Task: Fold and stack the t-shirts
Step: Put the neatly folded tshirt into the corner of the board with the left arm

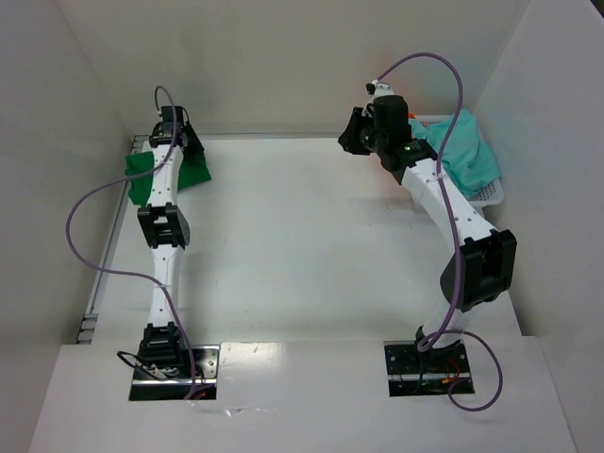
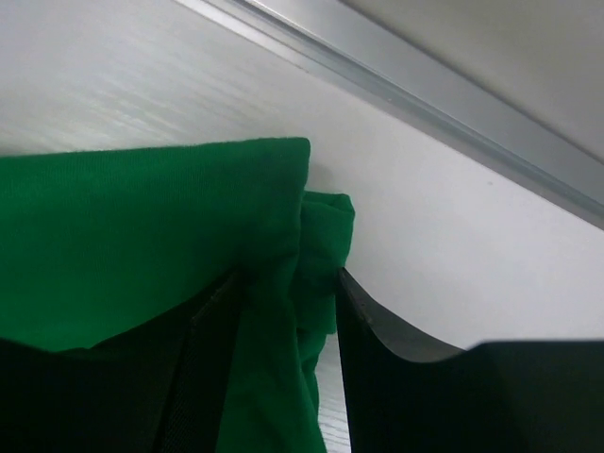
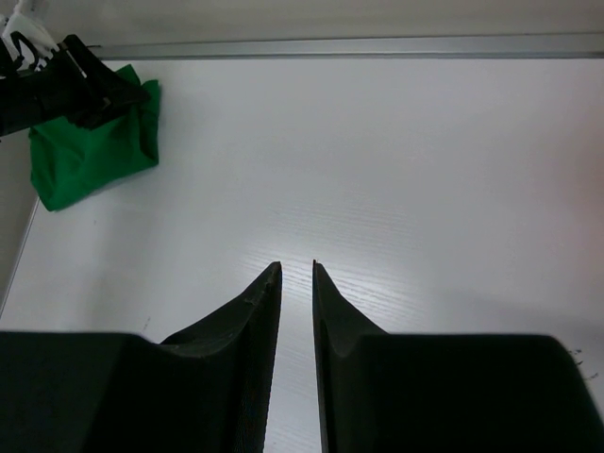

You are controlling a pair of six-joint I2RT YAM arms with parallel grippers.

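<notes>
White walls close round a white table (image 1: pixel 302 245), with a white mesh basket (image 1: pixel 493 195) at its far right corner serving as the fixed mark. A light teal t-shirt (image 1: pixel 467 151) lies heaped in that basket and spills over its rim, unfolded. No orange shirt can be made out for certain. The dark green t-shirt (image 1: pixel 195 172) sits well apart from the basket, right across the table at the opposite far corner, already gathered into a compact bundle. The left gripper (image 2: pixel 288 283) is down on it there, its jaws pinching a bunched fold of green cloth that runs up between the fingers (image 2: pixel 377 321), with a doubled edge showing just past them. The right gripper (image 3: pixel 295 269) hangs just beside the basket on the side facing the green shirt, looking back across the bare surface; its jaws are drawn almost together with only a slit between them and nothing held. By my reading the green shirt is being finished or settled as the base of the stack, and the teal one has not been started. Next, the left jaws would need to let go without dragging the fold open, while the right arm turns back to the basket, spreads its jaws and lifts the teal shirt out onto open table for folding.
</notes>
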